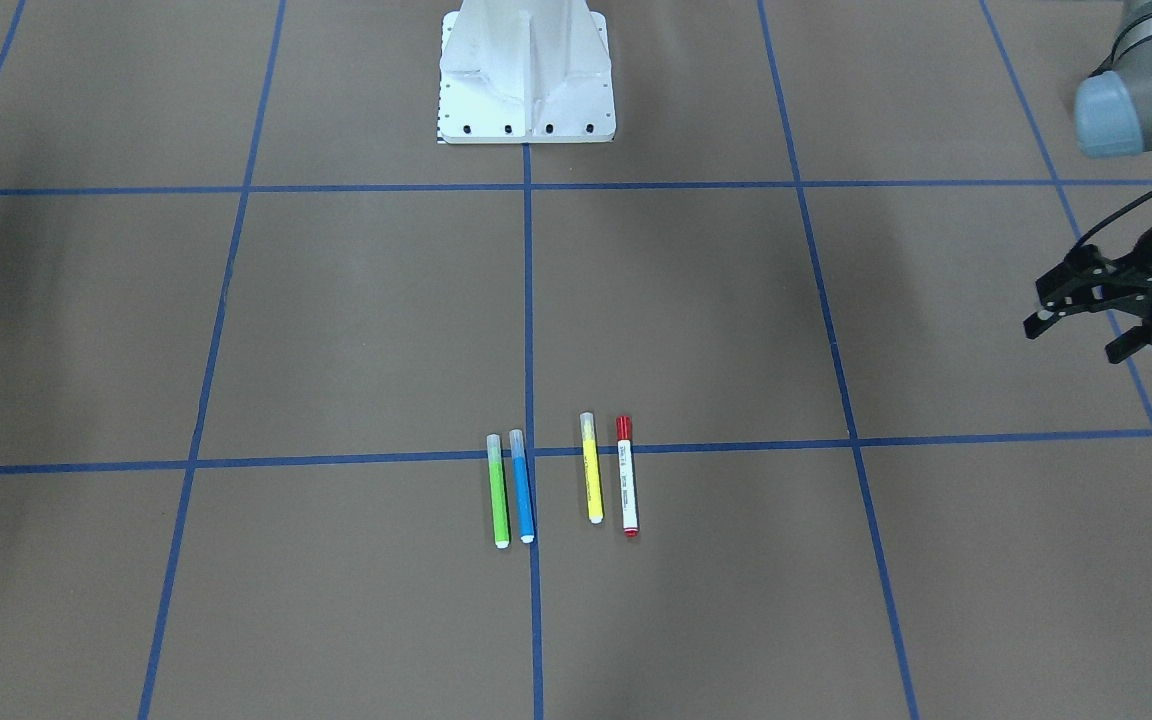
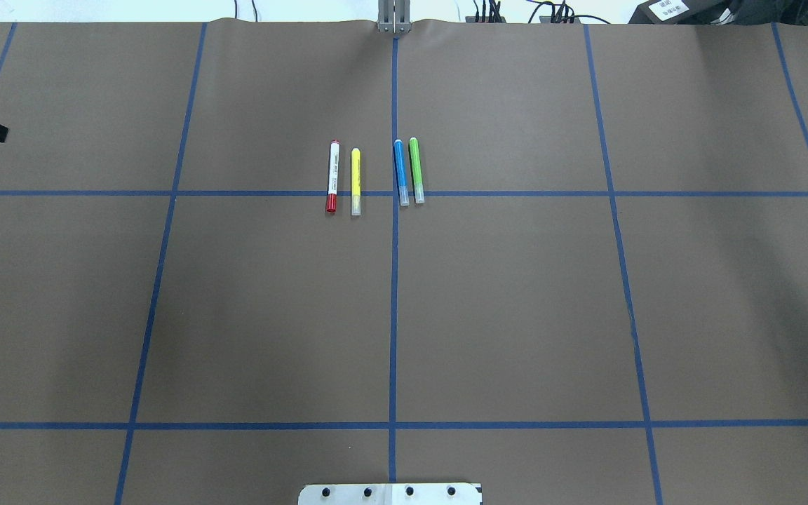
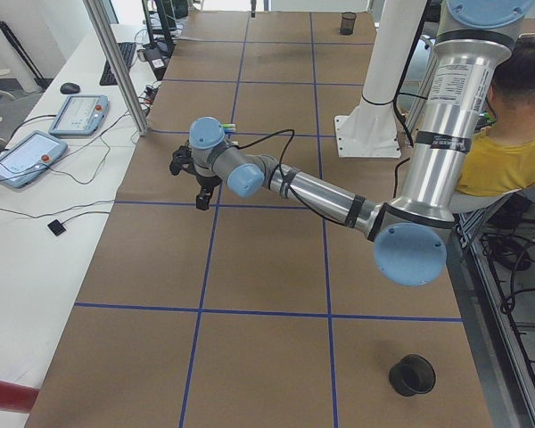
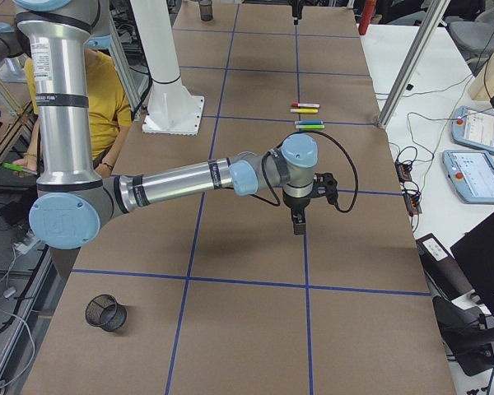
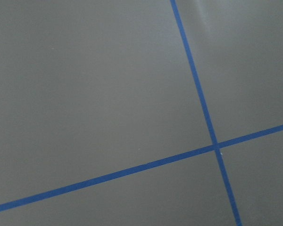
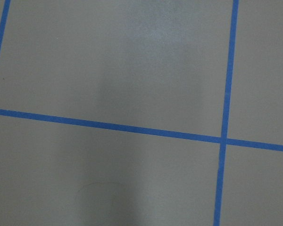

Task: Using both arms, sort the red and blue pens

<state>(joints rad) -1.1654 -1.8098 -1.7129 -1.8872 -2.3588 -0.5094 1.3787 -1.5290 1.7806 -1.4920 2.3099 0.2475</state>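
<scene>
While the left gripper point(image 1: 1076, 338) hung above the table point(image 2: 516, 315) at the far left edge of the overhead view, its claw stood wide apart with nothing in it, well away from the pens. Toward the middle, four markers lay flat and parallel across a blue tape line point(image 2: 271, 193). First came the red pen point(image 2: 332, 175), white-barrelled, its red cap toward the robot; just beside it, not touching, lay a yellow marker point(image 2: 355, 181). Right of the centre tape line point(image 2: 393, 315) lay the blue pen point(image 2: 400, 172), close against that line, with a green marker point(image 2: 416, 170) just beside it. Farthest right, outside the overhead view, the right gripper point(image 4: 300, 224) pointed down over the taped table, well apart from the pens; the right side view showed it, and its claw stood wide.
</scene>
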